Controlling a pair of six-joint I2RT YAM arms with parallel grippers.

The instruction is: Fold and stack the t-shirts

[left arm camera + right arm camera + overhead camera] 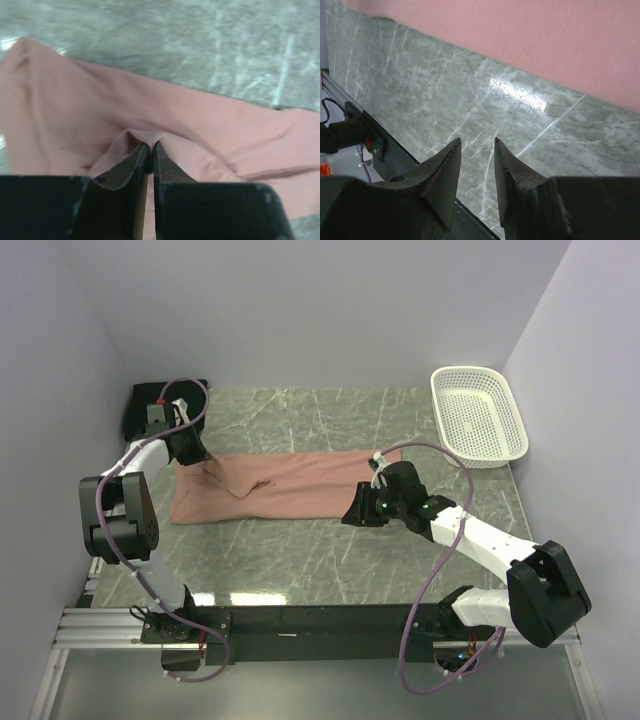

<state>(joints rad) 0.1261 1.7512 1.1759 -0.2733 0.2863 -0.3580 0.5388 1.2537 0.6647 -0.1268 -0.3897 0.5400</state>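
Left claw (150, 149) is pinched on a raised fold of the pink t-shirt (300, 485), which lies spread lengthwise across the worktop (300, 560). Right claw (477, 145), narrowly parted and empty, hovers by the shirt's near right edge. What looks like the black t-shirt (135, 412) sits at the far left.

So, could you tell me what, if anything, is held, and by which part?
The left fingers pinch the pink shirt by a fold near its left end; the right fingers hold nothing.
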